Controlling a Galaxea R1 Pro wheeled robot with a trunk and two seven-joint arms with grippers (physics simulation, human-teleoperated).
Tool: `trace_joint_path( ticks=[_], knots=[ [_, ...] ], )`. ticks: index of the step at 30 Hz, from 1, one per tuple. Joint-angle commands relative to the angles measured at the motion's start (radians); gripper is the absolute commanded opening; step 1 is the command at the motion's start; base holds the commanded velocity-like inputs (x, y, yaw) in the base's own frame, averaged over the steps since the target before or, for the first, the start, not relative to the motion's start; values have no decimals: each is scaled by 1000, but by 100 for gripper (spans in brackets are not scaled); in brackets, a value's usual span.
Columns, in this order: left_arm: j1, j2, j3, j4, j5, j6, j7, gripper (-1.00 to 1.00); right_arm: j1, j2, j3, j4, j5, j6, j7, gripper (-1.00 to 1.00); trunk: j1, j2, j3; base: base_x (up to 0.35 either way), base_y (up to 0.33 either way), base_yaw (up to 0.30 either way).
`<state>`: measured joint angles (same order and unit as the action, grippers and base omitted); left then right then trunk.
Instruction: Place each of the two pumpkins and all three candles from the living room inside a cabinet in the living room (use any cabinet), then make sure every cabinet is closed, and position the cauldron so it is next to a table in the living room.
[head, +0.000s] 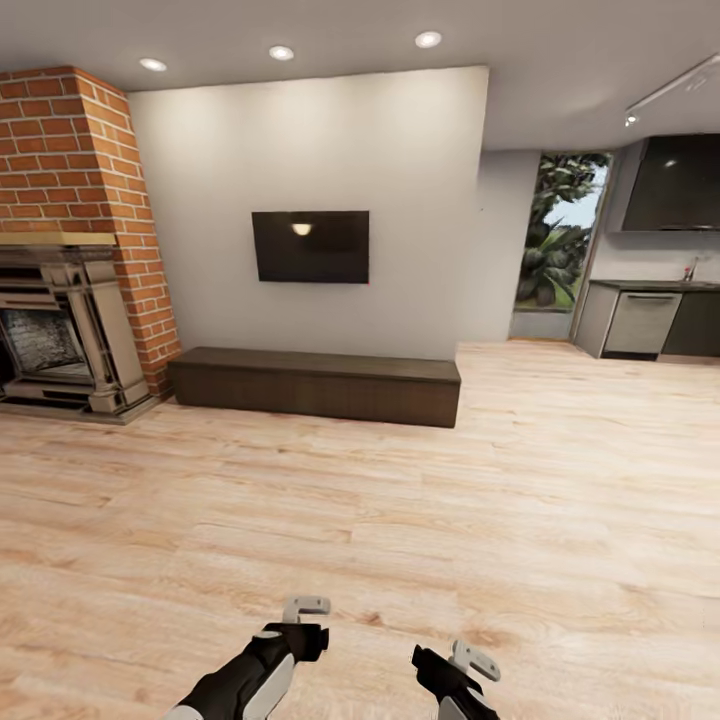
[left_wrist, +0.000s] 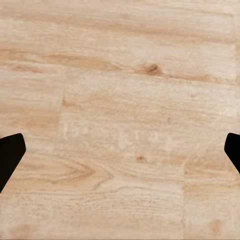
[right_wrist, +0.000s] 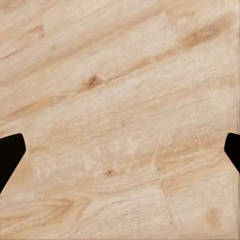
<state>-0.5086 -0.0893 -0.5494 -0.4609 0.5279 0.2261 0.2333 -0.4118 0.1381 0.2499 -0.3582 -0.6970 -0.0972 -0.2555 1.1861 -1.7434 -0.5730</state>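
A: At twelve o'clock, against the white wall, the cabinet (head: 315, 385) sat long, low and dark, every front shut, well apart from the robot across bare floor (head: 400, 520).

B: And the tools?

A: The left tool (head: 305, 606) hung at about seven o'clock in the head view, the right tool (head: 473, 659) at five. Both wrist views looked straight down at planks, with dark finger tips (left_wrist: 11, 155) at the far edges, so I judged both tools spread wide and holding nothing.

B: Pumpkins, candles, cauldron?

A: None to call from here. The cabinet was the one task thing to be seen.

B: So the step in hand?

A: Travel, by my reading. Done well, it meant turning the base to find the items before committing, arms kept tucked low so nothing clipped the furniture, and approaching that cabinet square-on later so a drawer could pull out cleanly.

B: The room?

A: Pale wood-grain floor, knotted and smooth. A brick fireplace (head: 75, 250) at ten o'clock, a dark television (head: 310, 246) on the wall above the cabinet, a kitchen (head: 655, 300) with grey units at two o'clock beside a tall window (head: 555, 235) showing greenery. Recessed ceiling lights (head: 281, 52) glowed overhead.
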Motion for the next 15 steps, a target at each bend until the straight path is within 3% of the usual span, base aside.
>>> trace_joint_path(
  ticks=[1,6,9,11,13,15],
  knots=[
    [-1,2,-4,-2,10,3,27,100,-1,-1,6,1,-23,-6,-5,100,0,-1,-1,0,0,-267],
    [-1,17,6,1,12,-3,55,100,-1,-4,-23,19,-109,-8,-5,100,0,-1,-4,0,0,-251],
    [0,39,7,28,15,-24,55,100,0,-4,-24,29,-116,-9,-5,100,0,-1,-7,0,0,-233],
    [1,61,7,97,37,-97,47,100,1,-4,-24,45,-118,-21,-5,100,0,-1,-9,0,0,-231],
    [6,72,4,173,94,-227,42,100,2,0,-24,77,-118,-42,-4,100,0,-1,-11,0,0,-229],
    [9,75,3,197,108,-270,41,100,2,1,-23,84,-117,-46,-3,100,0,-1,-13,0,0,-220]
  ],
)
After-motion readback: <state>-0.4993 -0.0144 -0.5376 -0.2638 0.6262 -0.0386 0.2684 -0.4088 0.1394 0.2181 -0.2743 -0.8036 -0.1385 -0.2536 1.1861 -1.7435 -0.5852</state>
